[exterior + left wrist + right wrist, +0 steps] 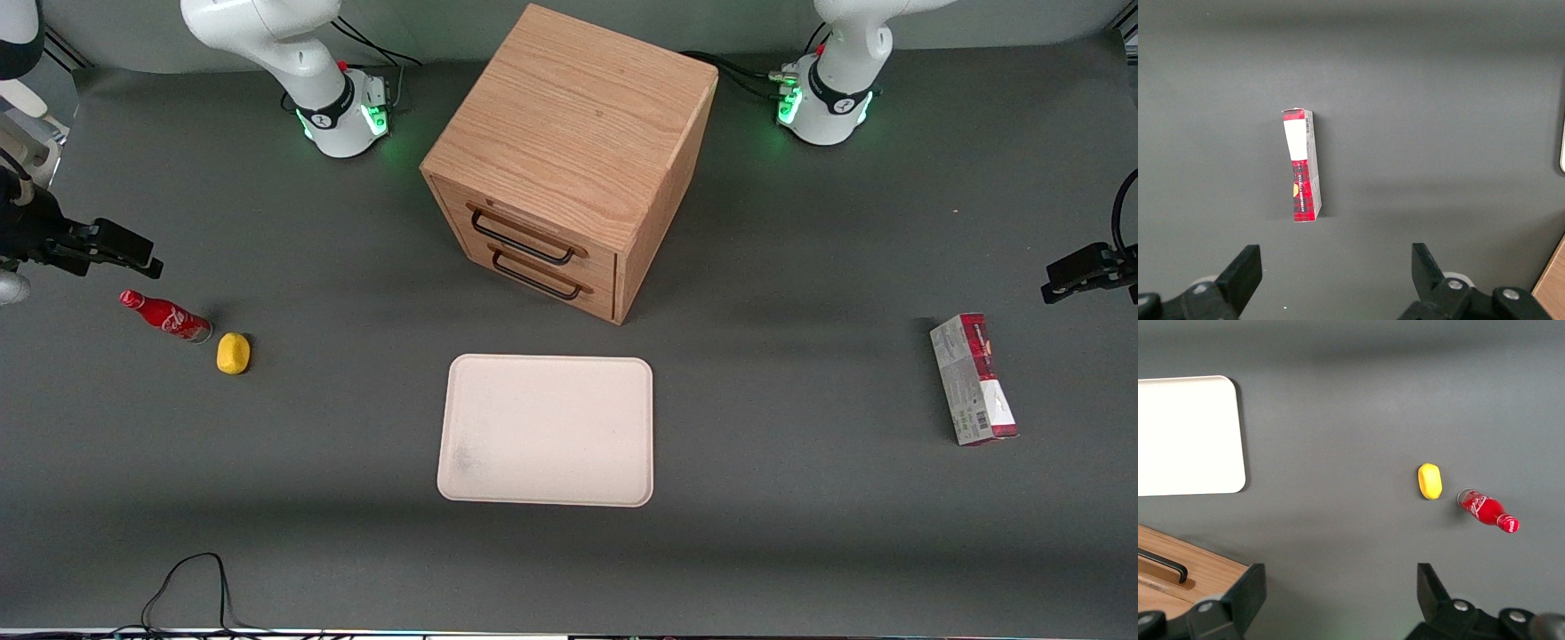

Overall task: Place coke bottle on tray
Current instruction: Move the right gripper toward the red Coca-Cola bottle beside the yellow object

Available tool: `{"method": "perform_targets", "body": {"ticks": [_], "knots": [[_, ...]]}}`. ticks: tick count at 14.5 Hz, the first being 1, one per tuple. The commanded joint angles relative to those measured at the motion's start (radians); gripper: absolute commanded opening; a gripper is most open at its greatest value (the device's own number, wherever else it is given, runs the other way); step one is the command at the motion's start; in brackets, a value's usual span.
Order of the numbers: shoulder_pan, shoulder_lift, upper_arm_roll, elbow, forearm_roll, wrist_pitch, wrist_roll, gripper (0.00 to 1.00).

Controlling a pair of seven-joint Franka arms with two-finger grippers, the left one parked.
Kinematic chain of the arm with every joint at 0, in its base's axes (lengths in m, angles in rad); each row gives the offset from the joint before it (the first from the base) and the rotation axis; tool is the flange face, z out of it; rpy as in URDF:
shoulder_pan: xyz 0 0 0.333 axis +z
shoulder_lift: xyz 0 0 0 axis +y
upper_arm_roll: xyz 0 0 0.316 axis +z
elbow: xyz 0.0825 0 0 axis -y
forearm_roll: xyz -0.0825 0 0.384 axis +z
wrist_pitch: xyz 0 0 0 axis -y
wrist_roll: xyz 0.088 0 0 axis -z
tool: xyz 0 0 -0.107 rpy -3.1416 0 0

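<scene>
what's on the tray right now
Nothing: the tray shows only a faint grey smudge. The coke bottle lies on the table beside the yellow lump, with the open gripper above.

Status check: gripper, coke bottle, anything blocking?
Gripper open, high above the table. Coke bottle on the table, untouched, beside yellow lump. Tray bare, path clear.

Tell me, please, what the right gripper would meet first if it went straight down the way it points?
Probably bare table. The gripper, open, hangs high and looks straight down; the yellow lump and bottle lie off to one side, the tray to the other. Depth is hard to judge.
</scene>
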Motion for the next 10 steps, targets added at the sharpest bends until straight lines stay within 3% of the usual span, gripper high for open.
{"method": "perform_targets", "body": {"ticks": [1,4,6,10], "knots": [[-0.003,0.014,0.003,0.024,-0.011,-0.045,0.022,1.00],[-0.010,0.014,-0.035,0.014,-0.022,-0.050,-0.045,1.00],[-0.010,0.011,-0.130,-0.064,-0.062,-0.032,-0.189,1.00],[-0.008,-0.023,-0.347,-0.331,-0.066,0.239,-0.472,1.00]]}}
